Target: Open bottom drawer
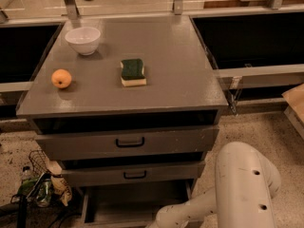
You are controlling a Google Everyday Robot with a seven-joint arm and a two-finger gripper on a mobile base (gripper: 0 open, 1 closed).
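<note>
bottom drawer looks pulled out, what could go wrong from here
1. The gripper is out of view, below the picture's bottom edge where the arm leaves, so whether it holds the drawer cannot be checked; it may slip off.
2. The bottom drawer stands well open; pulling much further might bring it right out.
3. The clutter on the floor lies close to the drawer's left side and could snag.

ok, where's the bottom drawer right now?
Camera view, bottom centre: the bottom drawer is pulled out beneath the middle drawer, left of the white arm. The pincer is out of frame, past the lower edge.
</note>
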